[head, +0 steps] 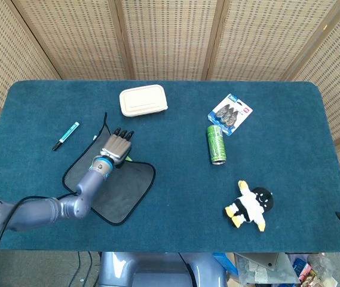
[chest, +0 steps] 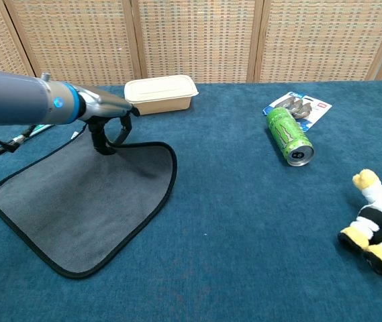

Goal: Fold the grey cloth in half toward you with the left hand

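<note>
One broad table (head: 289, 179) covered in deep blue carpet-like fabric filled most of both views; behind it stood woven cane screens (head: 170, 36) in wooden frames, closing off the room; a few cables showed at the left edge of the head view, below table level.

On the near-left part of that surface lay the grey cloth (chest: 76, 208), dark-edged and mostly flat; its far corner was drawn up off the table where the left hand (chest: 107, 127) gripped it, fingers (head: 117, 143) curled down around the edge; I judged this pinch at the far edge to be the start of the fold, since that edge must travel toward the robot and over the near half; the far-right border curved inward, as though dragged by the pull. The right hand's dark fingers showed at the right edge of the head view.

Well apart to the right rested a black-and-white plush toy (head: 250, 206) near the front edge; beyond it a green can (head: 216, 143) lay on its side, just beside a blister pack (head: 230, 113); none of these stood in the way of the fold. A cream lidded box (head: 143, 100) sat beyond the cloth, near the hand but apart from it; a teal pen (head: 66, 135) lay to the cloth's left, smallest of all.
</note>
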Action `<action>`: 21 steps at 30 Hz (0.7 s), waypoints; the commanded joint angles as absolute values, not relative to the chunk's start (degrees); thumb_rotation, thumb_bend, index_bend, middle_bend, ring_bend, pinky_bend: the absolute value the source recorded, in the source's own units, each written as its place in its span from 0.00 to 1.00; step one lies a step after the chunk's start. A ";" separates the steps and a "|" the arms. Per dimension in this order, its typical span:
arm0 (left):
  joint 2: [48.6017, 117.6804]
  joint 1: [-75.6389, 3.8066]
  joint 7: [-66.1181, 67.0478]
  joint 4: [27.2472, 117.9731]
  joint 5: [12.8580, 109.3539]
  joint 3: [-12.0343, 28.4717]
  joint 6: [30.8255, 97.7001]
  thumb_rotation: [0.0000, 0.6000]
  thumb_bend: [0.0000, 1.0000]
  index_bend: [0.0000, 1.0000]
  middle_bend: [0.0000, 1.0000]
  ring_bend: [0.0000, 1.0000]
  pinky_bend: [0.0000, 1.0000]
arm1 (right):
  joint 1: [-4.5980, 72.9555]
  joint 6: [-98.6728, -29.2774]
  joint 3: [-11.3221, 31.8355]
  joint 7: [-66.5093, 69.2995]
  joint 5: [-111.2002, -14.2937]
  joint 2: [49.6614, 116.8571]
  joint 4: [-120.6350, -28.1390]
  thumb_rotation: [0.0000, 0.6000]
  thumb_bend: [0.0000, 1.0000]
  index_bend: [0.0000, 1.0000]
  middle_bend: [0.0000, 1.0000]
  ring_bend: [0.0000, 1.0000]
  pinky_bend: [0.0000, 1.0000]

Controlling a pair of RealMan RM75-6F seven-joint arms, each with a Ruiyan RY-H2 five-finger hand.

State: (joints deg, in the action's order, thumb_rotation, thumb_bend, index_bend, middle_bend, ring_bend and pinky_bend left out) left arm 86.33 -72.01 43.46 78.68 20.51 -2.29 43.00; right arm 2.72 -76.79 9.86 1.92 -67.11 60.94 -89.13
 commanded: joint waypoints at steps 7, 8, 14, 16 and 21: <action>77.47 -70.78 46.93 95.38 17.61 -6.06 50.18 1.00 0.60 0.60 0.00 0.00 0.00 | 2.75 -76.78 9.65 2.15 -67.63 60.72 -89.59 1.00 0.00 0.00 0.00 0.00 0.00; 77.20 -70.78 47.33 96.19 17.62 -6.36 50.73 1.00 0.60 0.60 0.00 0.00 0.00 | 2.75 -76.78 9.64 2.17 -67.67 60.68 -89.67 1.00 0.00 0.00 0.00 0.00 0.00; 77.01 -69.48 49.00 99.84 18.51 -8.53 54.40 1.00 0.60 0.60 0.00 0.00 0.00 | 2.67 -76.73 9.55 2.71 -67.83 60.34 -89.95 1.00 0.00 0.00 0.00 0.00 0.00; 77.05 -68.73 48.86 100.47 19.44 -8.94 55.21 1.00 0.60 0.60 0.00 0.00 0.00 | 2.64 -76.69 9.54 2.92 -67.83 60.26 -89.93 1.00 0.00 0.00 0.00 0.00 0.00; 77.22 -66.54 48.07 101.44 22.01 -10.10 56.45 1.00 0.60 0.60 0.00 0.00 0.00 | 2.64 -76.62 9.52 3.36 -67.95 60.14 -89.94 1.00 0.00 0.00 0.00 0.00 0.00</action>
